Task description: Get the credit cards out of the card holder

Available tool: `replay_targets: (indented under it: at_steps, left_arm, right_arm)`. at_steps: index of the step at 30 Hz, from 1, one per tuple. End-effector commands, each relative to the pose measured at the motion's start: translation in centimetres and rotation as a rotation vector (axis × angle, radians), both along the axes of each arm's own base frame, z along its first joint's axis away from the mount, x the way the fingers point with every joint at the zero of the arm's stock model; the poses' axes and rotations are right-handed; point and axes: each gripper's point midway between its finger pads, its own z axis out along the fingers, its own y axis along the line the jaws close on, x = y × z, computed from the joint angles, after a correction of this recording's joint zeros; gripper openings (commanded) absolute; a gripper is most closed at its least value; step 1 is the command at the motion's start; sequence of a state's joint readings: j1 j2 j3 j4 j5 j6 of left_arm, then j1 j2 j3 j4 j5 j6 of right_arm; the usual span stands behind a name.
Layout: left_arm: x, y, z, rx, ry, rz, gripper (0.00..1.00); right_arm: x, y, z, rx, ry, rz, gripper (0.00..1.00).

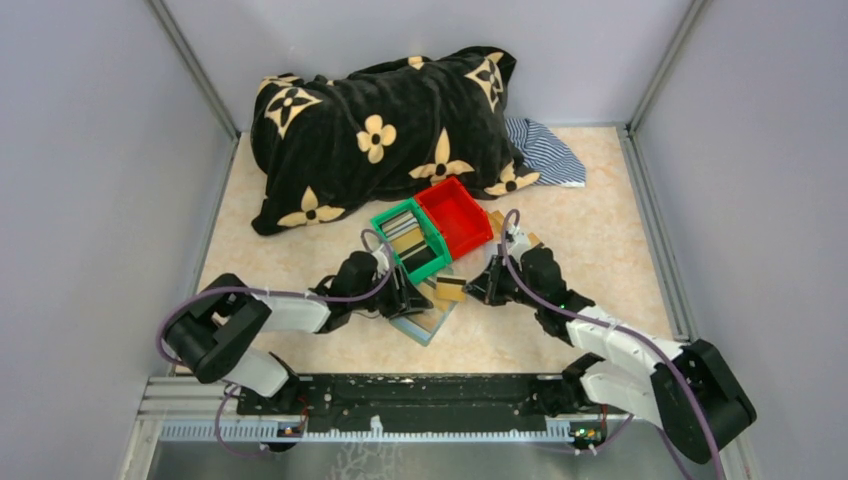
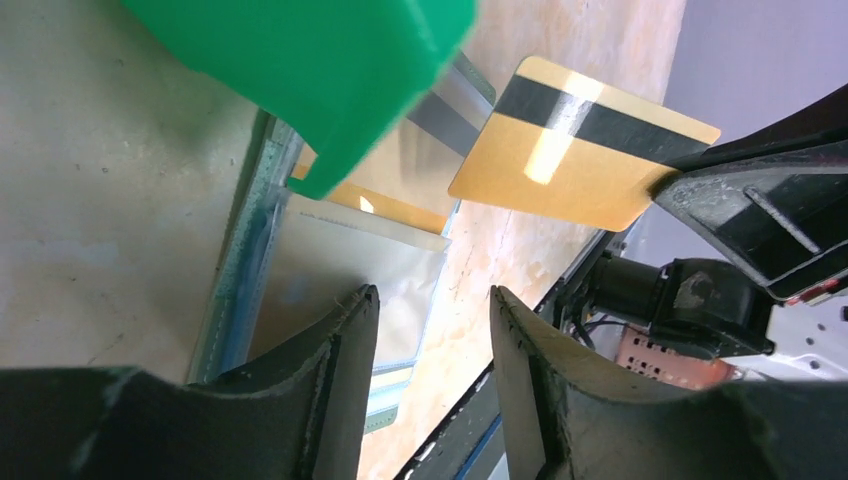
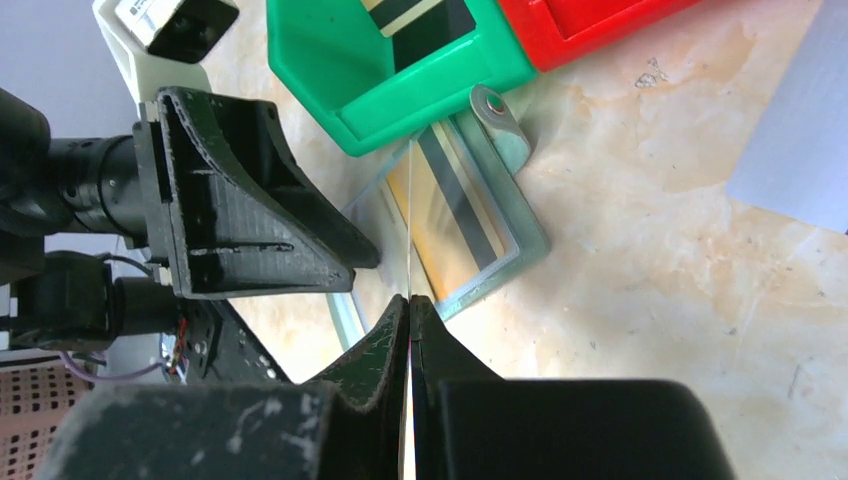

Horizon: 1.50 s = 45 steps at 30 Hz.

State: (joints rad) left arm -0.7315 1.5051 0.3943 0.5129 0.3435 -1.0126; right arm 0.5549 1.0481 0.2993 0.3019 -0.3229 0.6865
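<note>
Gold card (image 2: 565,155), pinched between right fingers (image 3: 382,345)

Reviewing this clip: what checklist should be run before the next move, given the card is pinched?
1. Right pincer shut on credit card: ok.
2. Card clear of card holder: ok.
3. Left pincer pressing the holder: cannot tell; jaws apart above it.
4. Green bin open and close by: ok.
5. Holder emptied: not ok; second card inside.
</note>
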Motion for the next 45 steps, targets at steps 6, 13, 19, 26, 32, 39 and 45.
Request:
replay_targets:
  at_steps: [6,13,19,26,32,39,45]
  left_arm:
    - [1.5,0.7,5.0,0.002,-0.272,-0.029,0.81]
    - [1.5,-0.3,9.8,-0.143,-0.398,-0.057,0.87]
    - [0.8,-1.5,11.7,-0.272,-0.475,-0.116,0.85]
    - [0.7,-2.3,13.2,-0.354,-0.522,-0.142,0.81]
    - [0.3,-2.8,13.9,-0.398,-0.526,-0.171,0.79]
    - [-0.4,-3.6,14.3,-0.428,-0.538,-0.205,0.60]
    - [-1.2,-3.9,14.5,-0.485,-0.531,-0.240,0.07]
  right_arm:
    - [-0.4,-1.2,5.5,-0.035,-0.104,0.091,0.00]
    - [-1.1,-1.2,9.2,0.059,-0.159,0.168,0.00]
    - [-2.1,-0.3,11.3,0.149,-0.192,0.226,0.00]
    - [-2.6,0.2,12.0,0.180,-0.197,0.269,0.00]
    - [-2.7,0.5,11.8,0.195,-0.189,0.289,0.00]
    - [-2.6,0.5,11.3,0.190,-0.178,0.292,0.00]
    - [-2.2,0.5,11.1,0.177,-0.180,0.285,0.00]
